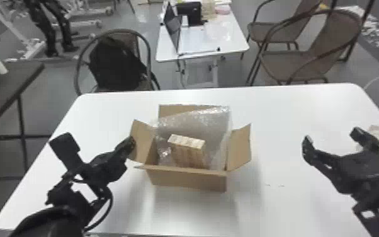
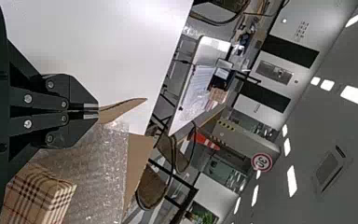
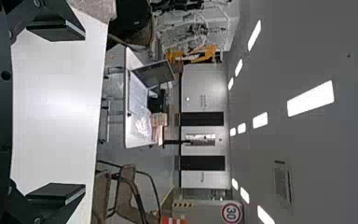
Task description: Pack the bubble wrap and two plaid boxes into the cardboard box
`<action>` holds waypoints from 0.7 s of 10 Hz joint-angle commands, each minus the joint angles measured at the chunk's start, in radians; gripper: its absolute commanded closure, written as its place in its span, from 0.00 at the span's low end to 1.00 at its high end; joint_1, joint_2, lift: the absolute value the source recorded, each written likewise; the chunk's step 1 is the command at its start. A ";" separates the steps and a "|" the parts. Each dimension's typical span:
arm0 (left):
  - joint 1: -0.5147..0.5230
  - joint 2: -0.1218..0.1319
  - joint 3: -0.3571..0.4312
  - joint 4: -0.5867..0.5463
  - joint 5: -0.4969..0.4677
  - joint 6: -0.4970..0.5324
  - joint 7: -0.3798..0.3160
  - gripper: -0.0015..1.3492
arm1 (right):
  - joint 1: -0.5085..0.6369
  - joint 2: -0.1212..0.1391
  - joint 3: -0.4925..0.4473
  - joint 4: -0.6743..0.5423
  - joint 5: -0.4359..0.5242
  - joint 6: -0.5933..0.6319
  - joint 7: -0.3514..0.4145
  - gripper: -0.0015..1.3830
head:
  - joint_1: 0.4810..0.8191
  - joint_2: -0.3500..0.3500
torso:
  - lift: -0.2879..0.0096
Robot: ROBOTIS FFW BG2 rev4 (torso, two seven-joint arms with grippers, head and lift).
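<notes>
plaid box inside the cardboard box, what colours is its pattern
Tan, crossed by dark stripes; the plaid box shows best in the left wrist view.

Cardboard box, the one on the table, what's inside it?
Inside the cardboard box, there's a plaid box with bubble wrap behind and beside it, rising above the rim. The floor, and anything beneath those, is covered.

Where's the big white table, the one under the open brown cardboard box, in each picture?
Head view: big white table under the open brown cardboard box.
Left wrist view: table beside the box's flap.
Right wrist view: table between the right gripper's fingers.
Shared landmark: the smaller white table behind.
</notes>
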 commanded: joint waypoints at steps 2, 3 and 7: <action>0.003 -0.003 0.004 -0.003 0.000 0.000 0.000 0.91 | 0.108 0.006 -0.063 0.000 0.034 -0.078 -0.058 0.11 | 0.63 0.63 | 0.61; 0.004 -0.003 0.004 -0.004 0.000 0.000 0.000 0.91 | 0.131 0.014 -0.084 0.025 0.048 -0.099 -0.099 0.11 | 0.63 0.60 | 0.61; 0.009 -0.003 0.010 -0.004 0.005 0.000 0.000 0.91 | 0.075 0.044 -0.187 0.180 0.093 -0.132 -0.142 0.11 | 0.63 0.48 | 0.61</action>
